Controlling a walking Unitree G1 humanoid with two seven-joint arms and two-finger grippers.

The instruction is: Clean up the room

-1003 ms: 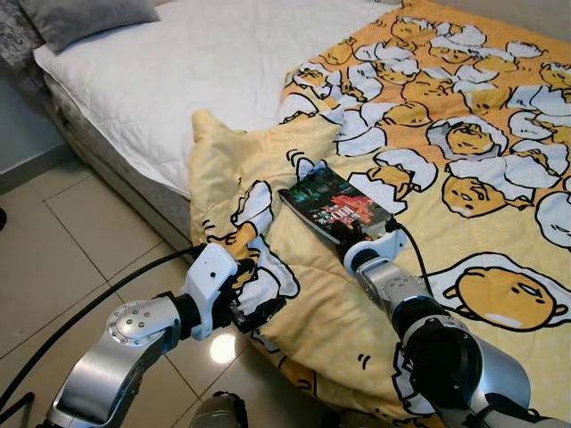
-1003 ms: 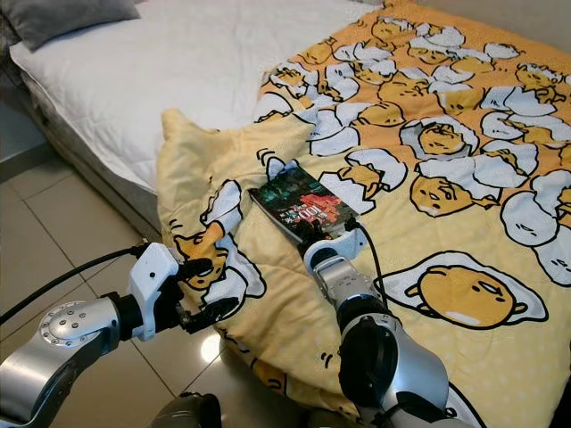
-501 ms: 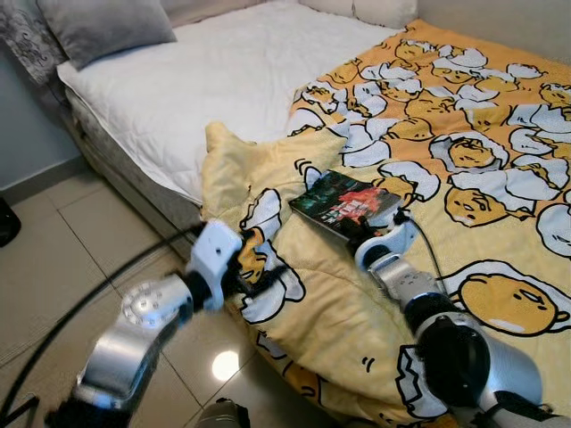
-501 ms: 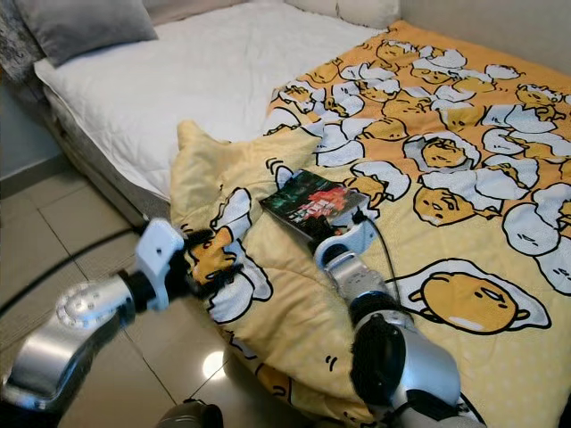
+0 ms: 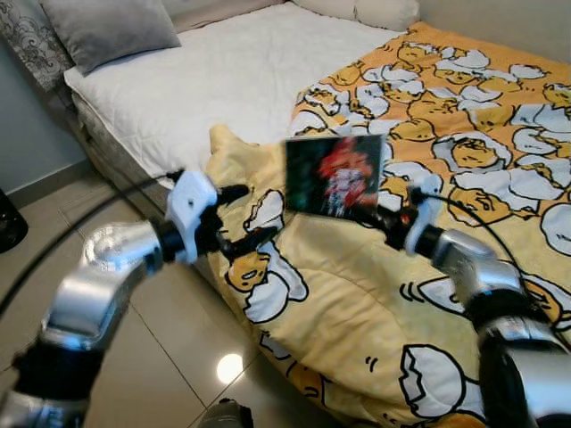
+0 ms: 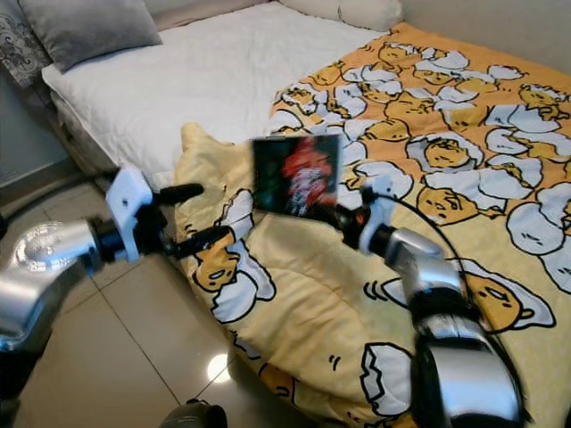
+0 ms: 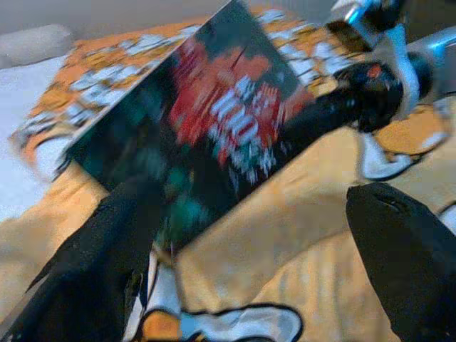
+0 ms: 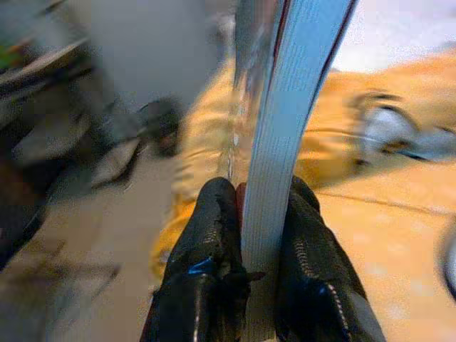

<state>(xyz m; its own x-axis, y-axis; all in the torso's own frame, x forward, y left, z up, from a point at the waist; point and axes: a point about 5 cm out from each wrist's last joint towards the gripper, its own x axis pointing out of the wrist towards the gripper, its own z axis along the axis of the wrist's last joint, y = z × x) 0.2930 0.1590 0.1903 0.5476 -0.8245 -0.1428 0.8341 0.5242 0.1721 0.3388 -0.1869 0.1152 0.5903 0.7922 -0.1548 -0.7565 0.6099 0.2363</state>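
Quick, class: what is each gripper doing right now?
Left gripper: jaws open, holding nothing, beside the blanket.
Right gripper: jaws closed on the book, lifted above the blanket.

One book, one blanket, apparently two pillows.

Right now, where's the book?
The book is held upright in the air, pinched at its lower edge by the right gripper, above the yellow egg-print blanket near the bed's edge. The open left gripper hovers just to its left.
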